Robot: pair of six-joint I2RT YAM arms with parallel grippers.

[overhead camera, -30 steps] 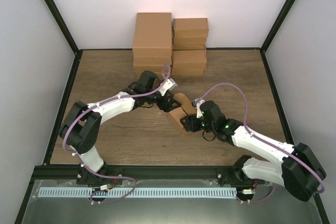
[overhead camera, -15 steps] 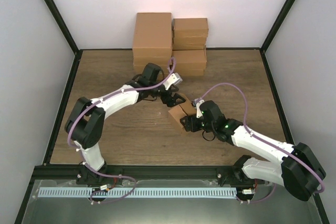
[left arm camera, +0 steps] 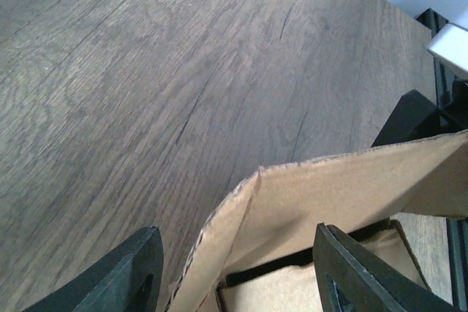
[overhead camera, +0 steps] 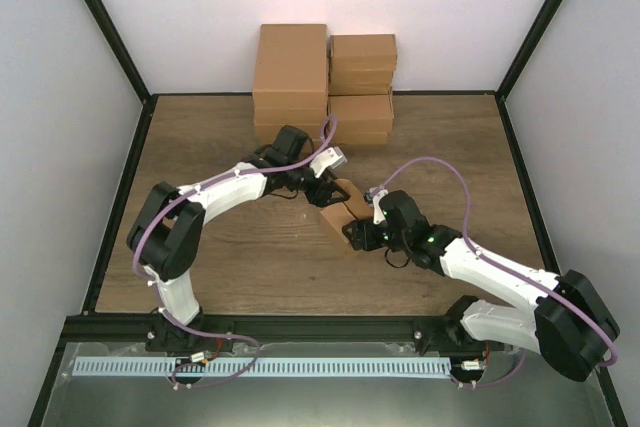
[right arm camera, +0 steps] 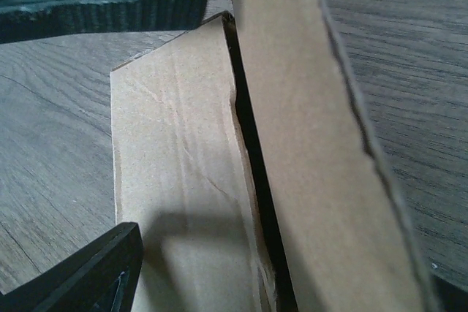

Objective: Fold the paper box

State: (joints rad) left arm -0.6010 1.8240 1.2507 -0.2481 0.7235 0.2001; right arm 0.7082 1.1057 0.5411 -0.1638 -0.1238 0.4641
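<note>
Jaws of the left gripper (left arm camera: 235,233) are part open and closing, a flap corner of the paper box (overhead camera: 340,210) rising between them, which only its wrist view is showing. Overhead, the right gripper (overhead camera: 356,235) is meeting the box's near end. Its own camera is showing cardboard panels crowding one finger (right arm camera: 88,275), so I cannot tell whether it is gripping.
</note>
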